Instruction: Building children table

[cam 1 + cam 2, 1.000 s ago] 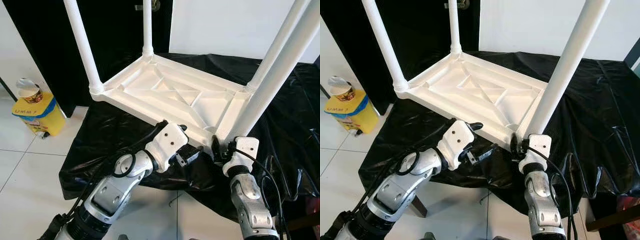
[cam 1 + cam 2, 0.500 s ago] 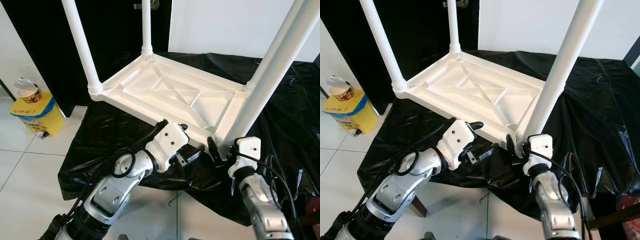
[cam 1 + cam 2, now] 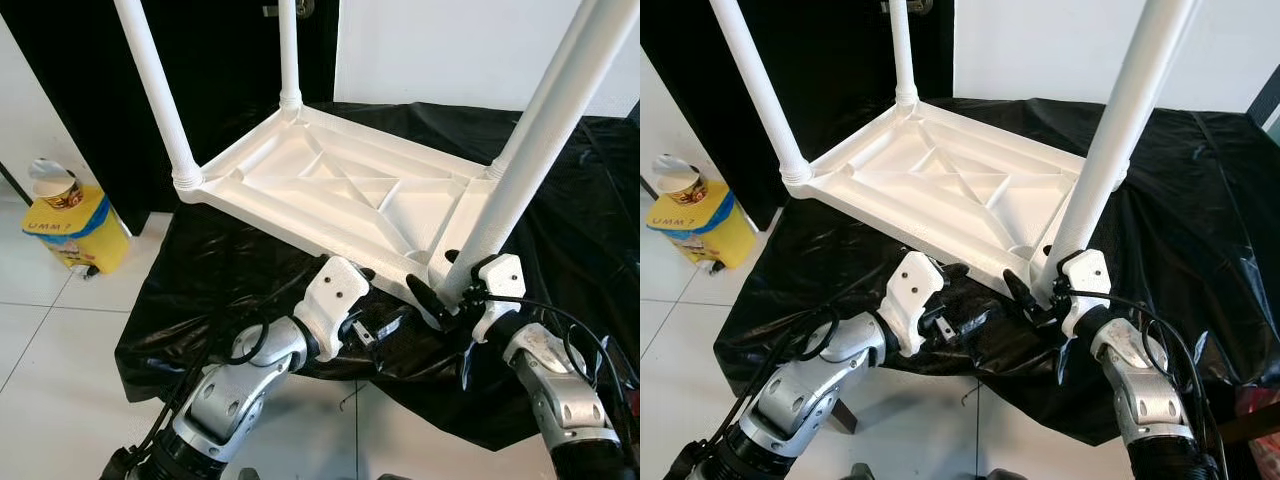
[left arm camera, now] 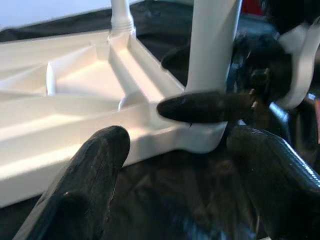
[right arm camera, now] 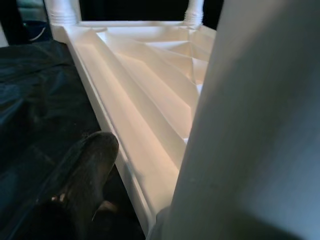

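Where any writing shows at all, it is on the yellow box (image 3: 75,232) at the left edge of the frame, whose dark letters are too small to read; a paper cup (image 3: 60,187) with a peeled-back lid stands on top of it. One white plastic table (image 3: 340,195) lies upside down in the centre of the frame on a black sheet (image 3: 230,270) that covers the counter, its ribbed underside facing up. Four white legs can be counted rising from its corners: one at the upper left (image 3: 150,85), one at the top centre (image 3: 289,50), one mostly hidden behind the near one at the right (image 3: 518,150), and the near right leg (image 3: 1110,150), which runs out of the top of the frame.

Two silver arms reach in from the bottom of the frame. The left tool (image 3: 385,322) sits low at the centre, just beside the near edge of the table, its fingers (image 4: 100,165) spread wide apart with nothing between them; the left wrist view shows them pointing at the foot of the near right leg. The right tool (image 3: 1025,295) is at that same corner, at the lower right; one black finger (image 4: 200,106) lies across the base of the leg, touching it, but whether the tool actually clamps the leg cannot be told. White floor tiles (image 3: 40,330) fill the lower left.
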Robot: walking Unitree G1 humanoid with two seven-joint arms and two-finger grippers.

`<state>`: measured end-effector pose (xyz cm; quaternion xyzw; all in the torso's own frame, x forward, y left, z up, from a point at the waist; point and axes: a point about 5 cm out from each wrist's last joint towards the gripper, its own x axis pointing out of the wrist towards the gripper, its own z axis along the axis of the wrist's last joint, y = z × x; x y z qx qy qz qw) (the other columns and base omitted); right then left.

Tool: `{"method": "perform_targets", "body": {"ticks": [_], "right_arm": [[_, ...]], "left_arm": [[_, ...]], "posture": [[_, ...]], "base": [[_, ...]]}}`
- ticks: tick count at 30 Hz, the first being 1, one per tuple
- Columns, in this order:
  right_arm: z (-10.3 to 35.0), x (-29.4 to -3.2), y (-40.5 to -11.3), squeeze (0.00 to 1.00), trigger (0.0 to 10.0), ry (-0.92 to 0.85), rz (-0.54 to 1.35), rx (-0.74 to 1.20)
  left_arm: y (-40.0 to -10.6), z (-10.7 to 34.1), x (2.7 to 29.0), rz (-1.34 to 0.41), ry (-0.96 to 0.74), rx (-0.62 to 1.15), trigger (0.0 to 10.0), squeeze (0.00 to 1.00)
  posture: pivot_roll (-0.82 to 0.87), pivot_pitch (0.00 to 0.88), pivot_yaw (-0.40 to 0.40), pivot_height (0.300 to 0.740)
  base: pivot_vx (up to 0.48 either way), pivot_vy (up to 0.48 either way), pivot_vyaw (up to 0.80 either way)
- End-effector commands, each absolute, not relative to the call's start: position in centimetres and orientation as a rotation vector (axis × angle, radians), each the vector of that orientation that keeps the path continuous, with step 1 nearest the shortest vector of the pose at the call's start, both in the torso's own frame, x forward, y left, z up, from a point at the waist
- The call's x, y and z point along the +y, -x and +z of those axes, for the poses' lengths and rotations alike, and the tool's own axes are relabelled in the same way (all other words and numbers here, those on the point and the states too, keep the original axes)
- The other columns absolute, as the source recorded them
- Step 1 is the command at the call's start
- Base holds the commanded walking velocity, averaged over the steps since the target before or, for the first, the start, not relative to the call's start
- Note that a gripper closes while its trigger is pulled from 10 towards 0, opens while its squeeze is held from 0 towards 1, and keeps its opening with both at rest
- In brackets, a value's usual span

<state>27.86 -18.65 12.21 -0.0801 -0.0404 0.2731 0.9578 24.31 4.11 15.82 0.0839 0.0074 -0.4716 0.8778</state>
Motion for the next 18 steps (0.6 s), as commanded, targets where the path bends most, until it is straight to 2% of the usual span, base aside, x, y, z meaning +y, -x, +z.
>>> {"method": "perform_targets", "body": {"ticks": [1, 6, 7, 8, 9, 17, 18], "right_arm": [[11.6, -18.1, -28.1, 0.0, 10.0, 0.168, 0.605, -0.051], [11.4, -18.5, -29.2, 0.0, 10.0, 0.189, 0.626, -0.035], [11.3, -18.6, -29.4, 0.0, 3.5, 0.193, 0.629, -0.03], [11.3, -18.6, -29.4, 0.0, 3.5, 0.193, 0.629, -0.03], [11.0, -18.7, -29.6, 0.0, 0.0, 0.191, 0.637, -0.021], [10.5, -19.0, -30.0, 0.0, 0.0, 0.183, 0.638, -0.007], [10.4, -19.0, -30.1, 0.0, 0.9, 0.183, 0.633, -0.005]], "left_arm": [[-23.8, 15.3, 3.9, -1.076, -0.197, 0.033, 10.0, 0.0], [-23.5, 15.3, 3.9, -1.083, -0.241, 0.012, 10.0, 0.0], [-23.5, 15.3, 3.9, -1.085, -0.25, 0.011, 10.0, 0.0], [-23.5, 15.3, 3.9, -1.085, -0.25, 0.011, 10.0, 0.0], [-23.5, 15.3, 4.1, -1.082, -0.261, 0.004, 10.0, 0.0], [-23.6, 15.4, 4.0, -1.094, -0.247, 0.002, 10.0, 0.0], [-23.6, 15.3, 4.0, -1.1, -0.243, 0.005, 10.0, 0.0]], "posture": [[0.03, 0.053, -0.034, 0.74], [0.04, 0.055, -0.031, 0.74], [0.04, 0.054, -0.03, 0.74], [0.04, 0.054, -0.03, 0.74], [0.05, 0.053, -0.029, 0.74], [0.05, 0.053, -0.033, 0.74], [0.05, 0.051, -0.034, 0.74]], "base": [[0.0, 0.0, 0.0], [0.0, 0.0, 0.0], [0.0, 0.0, 0.0], [0.0, 0.0, 0.0], [0.0, 0.0, 0.0], [0.0, 0.0, 0.0], [0.0, 0.0, 0.0]]}}
